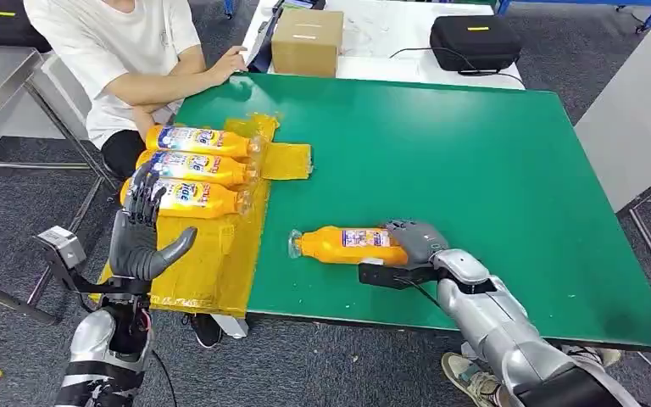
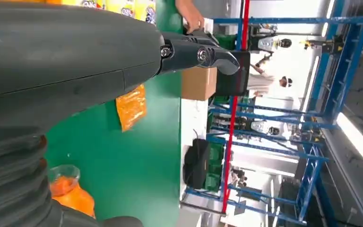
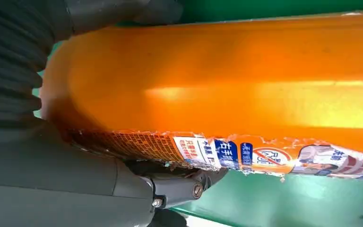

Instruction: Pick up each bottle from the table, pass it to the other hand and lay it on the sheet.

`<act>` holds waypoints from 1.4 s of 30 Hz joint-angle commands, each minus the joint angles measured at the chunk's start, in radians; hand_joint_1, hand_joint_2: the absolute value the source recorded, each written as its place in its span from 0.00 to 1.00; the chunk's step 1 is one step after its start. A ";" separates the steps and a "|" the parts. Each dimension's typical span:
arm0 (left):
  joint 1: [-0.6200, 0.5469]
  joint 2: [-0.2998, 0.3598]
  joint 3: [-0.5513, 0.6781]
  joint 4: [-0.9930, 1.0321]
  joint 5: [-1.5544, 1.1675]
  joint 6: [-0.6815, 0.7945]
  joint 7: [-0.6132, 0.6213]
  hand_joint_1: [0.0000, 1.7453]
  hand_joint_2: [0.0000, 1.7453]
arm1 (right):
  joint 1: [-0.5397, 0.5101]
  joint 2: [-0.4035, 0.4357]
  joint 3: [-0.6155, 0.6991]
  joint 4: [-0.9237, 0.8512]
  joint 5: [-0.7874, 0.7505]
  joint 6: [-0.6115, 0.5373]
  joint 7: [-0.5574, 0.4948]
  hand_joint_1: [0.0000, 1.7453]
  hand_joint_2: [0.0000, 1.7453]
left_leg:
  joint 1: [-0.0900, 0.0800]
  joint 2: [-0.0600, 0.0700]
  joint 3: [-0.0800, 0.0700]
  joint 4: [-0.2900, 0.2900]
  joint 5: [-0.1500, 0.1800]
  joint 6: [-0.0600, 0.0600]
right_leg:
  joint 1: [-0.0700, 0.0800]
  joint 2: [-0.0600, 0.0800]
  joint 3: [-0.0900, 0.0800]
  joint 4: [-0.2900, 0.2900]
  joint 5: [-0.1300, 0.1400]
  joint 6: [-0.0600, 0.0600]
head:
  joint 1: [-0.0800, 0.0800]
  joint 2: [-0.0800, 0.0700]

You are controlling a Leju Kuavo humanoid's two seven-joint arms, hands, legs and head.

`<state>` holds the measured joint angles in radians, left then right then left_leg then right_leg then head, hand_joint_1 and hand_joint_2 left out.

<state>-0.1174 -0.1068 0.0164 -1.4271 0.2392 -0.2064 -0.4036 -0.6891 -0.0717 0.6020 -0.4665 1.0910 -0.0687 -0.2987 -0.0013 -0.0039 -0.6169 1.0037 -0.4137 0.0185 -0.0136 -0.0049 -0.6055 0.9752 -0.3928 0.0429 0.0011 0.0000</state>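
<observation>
So three bottles (image 1: 193, 168) were already lying side by side on the yellow sheet (image 1: 220, 254), and the last bottle (image 1: 347, 245) lay on the green table (image 1: 475, 170). The right hand (image 1: 414, 241) was wrapped around its base end, looked like the pickup step. The left hand (image 1: 140, 237) waited over the sheet, fingers spread, holding nothing. Next I'd guess lift it and carry it left for the handover.

- cardboard box (image 1: 307, 41) top center, on white table (image 1: 373, 34)
- black case (image 1: 475, 41) upper right, same table
- person (image 1: 127, 59) seated upper left, hand on green table (image 1: 475, 170) edge
</observation>
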 commanded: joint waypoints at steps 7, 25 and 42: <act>0.002 0.017 0.013 0.044 0.002 -0.003 0.000 0.00 1.00 | 0.054 0.001 -0.024 0.036 -0.124 -0.052 -0.080 1.00 1.00 | 0.001 -0.001 0.005 -0.001 -0.002 -0.001 | 0.001 -0.001 0.006 -0.001 -0.002 -0.002 | 0.000 0.000; 0.152 -0.034 -0.151 0.041 0.018 -0.086 0.023 0.00 1.00 | 0.371 0.159 -0.417 -0.542 -0.774 0.020 -0.310 1.00 1.00 | 0.000 0.001 0.000 0.000 -0.004 -0.002 | 0.000 0.001 0.000 0.001 -0.004 -0.001 | 0.000 0.000; 0.190 -0.047 -0.277 0.054 -0.065 -0.179 -0.053 0.00 1.00 | 0.374 0.208 -0.165 -0.621 -0.763 0.199 -0.290 1.00 1.00 | 0.000 0.002 -0.002 -0.001 -0.003 -0.002 | 0.000 0.002 -0.003 0.000 -0.002 -0.001 | 0.000 0.000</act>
<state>0.1002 -0.1526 -0.1972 -1.4271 0.2019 -0.3967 -0.4524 -0.2695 0.1206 0.2736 -1.1215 0.2695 0.1438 -0.5745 -0.0011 -0.0034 -0.6216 1.0032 -0.4156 0.0172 -0.0135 -0.0043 -0.6103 0.9752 -0.3938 0.0431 0.0015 0.0000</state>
